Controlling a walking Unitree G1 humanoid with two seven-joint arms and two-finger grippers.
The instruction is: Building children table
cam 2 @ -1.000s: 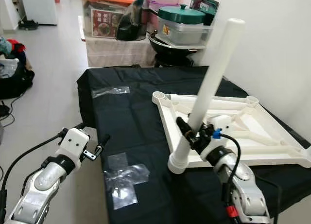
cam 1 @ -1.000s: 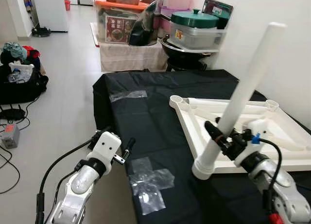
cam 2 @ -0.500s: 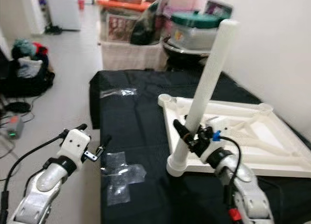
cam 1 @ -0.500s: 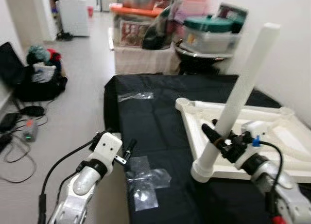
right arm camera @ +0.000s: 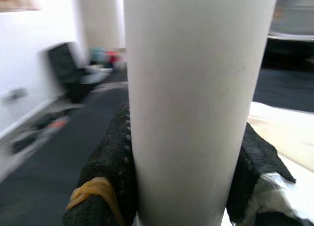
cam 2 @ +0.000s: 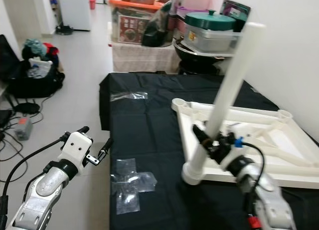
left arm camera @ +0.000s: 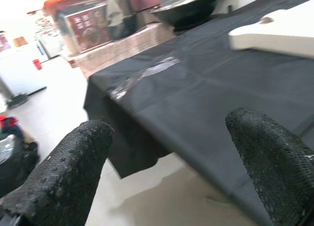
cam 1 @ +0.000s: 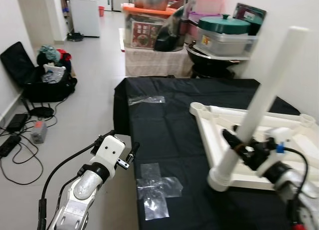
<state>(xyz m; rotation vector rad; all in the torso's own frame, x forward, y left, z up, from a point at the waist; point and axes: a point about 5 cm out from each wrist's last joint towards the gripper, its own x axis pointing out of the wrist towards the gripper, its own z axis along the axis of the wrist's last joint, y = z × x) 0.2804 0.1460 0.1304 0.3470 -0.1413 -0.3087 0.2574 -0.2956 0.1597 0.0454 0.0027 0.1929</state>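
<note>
A white table top (cam 1: 214, 110) lies upside down on a table draped in black cloth (cam 1: 169, 120). A long white tube leg (cam 1: 264, 98) rises tilted from the frame's near left corner socket. My right gripper (cam 1: 234, 142) is shut on the leg low down. In the right wrist view its black fingers (right arm camera: 110, 172) press on both sides of the leg (right arm camera: 191, 88). My left gripper (cam 1: 122, 140) hangs open and holds nothing, just off the table's left edge above the floor. In the left wrist view, the cloth's edge is seen beyond the left gripper's open fingers.
Clear tape patches (cam 1: 157, 187) stick to the cloth near the front, another (cam 1: 147, 99) further back. Boxes and a green-lidded container (cam 1: 224, 33) crowd the far end. A black bag (cam 1: 45, 80) and cables (cam 1: 20, 140) lie on the floor at left. A white wall runs along the right.
The whole picture has shifted, so the camera moved. My right gripper still holds the leg in the corner socket. The left gripper stays open beside the table.
</note>
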